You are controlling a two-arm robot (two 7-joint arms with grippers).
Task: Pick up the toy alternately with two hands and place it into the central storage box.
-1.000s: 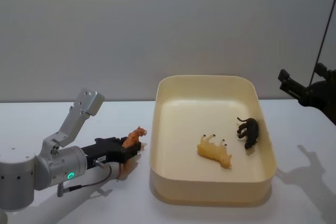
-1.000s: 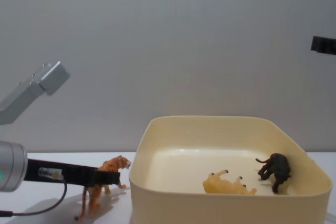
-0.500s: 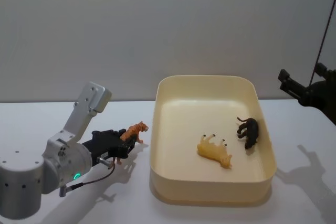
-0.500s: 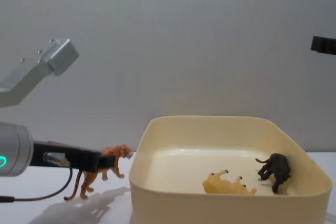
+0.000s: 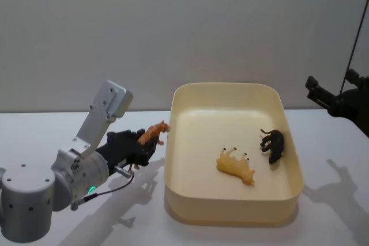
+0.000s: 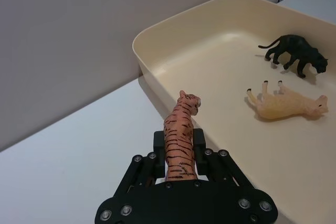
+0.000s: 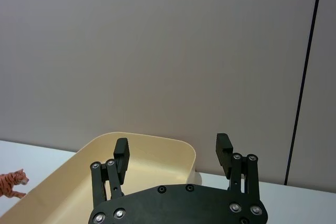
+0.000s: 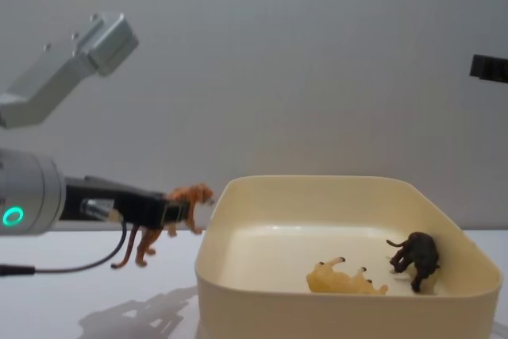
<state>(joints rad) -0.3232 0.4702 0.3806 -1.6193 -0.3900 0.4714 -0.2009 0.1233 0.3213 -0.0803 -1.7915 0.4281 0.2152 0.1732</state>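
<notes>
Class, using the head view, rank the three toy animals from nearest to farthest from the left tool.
1. Tiger: held in the left tool, left of the storage box.
2. Cream animal: lying mid-box.
3. Black animal: standing at the box's right side.

My left gripper [image 6: 180, 145] clamps the tiger [image 6: 180, 141], its head at the box [image 6: 157, 45] rim. Inside, a tan animal [image 6: 286, 106] lies sideways beside a standing black one [image 6: 295, 54].
</notes>
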